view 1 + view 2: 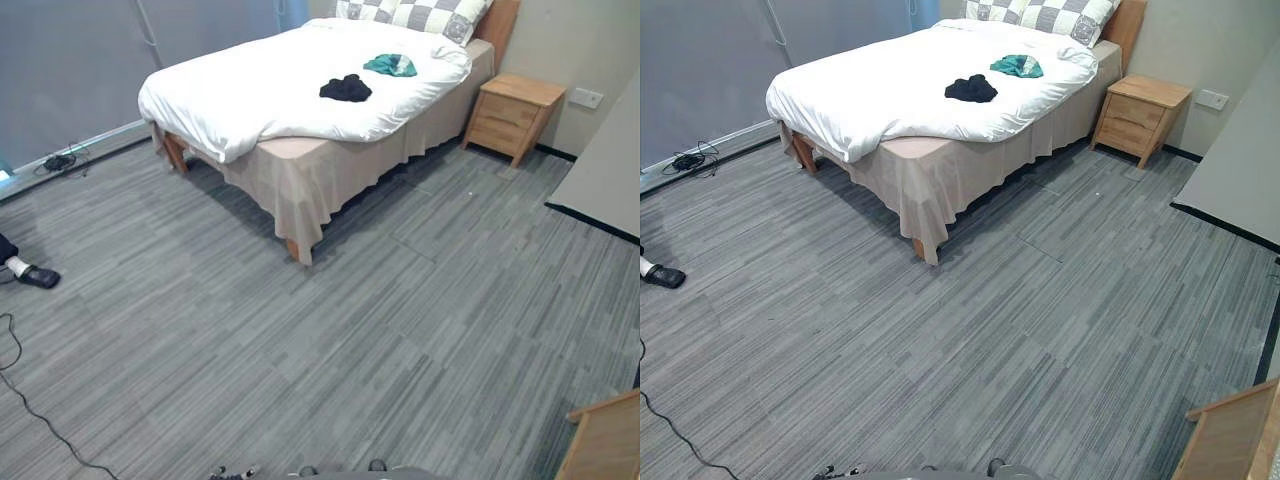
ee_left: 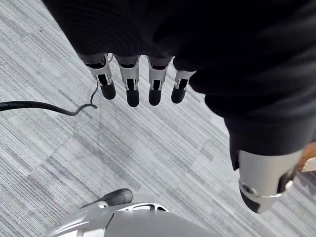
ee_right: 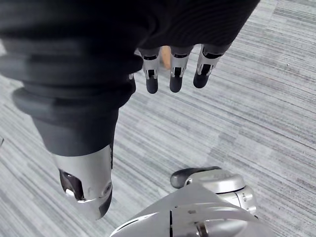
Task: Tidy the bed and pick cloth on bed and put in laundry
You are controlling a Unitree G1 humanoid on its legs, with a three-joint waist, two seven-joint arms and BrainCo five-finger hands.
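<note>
Bed (image 1: 250, 95) cut off at headboard (image 1: 503, 20), black cloth (image 1: 345, 88), teal cloth (image 1: 390, 65) atop; left hand (image 2: 132, 85), right hand (image 3: 177, 70) loose, empty.

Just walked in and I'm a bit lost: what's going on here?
Nothing is being handled yet. The robot faces the bed from across the grey floor. Its left hand and right hand hang open and empty above that floor. A black cloth and a teal cloth lie apart on the white duvet, near the checked pillows, not yet picked up.
</note>
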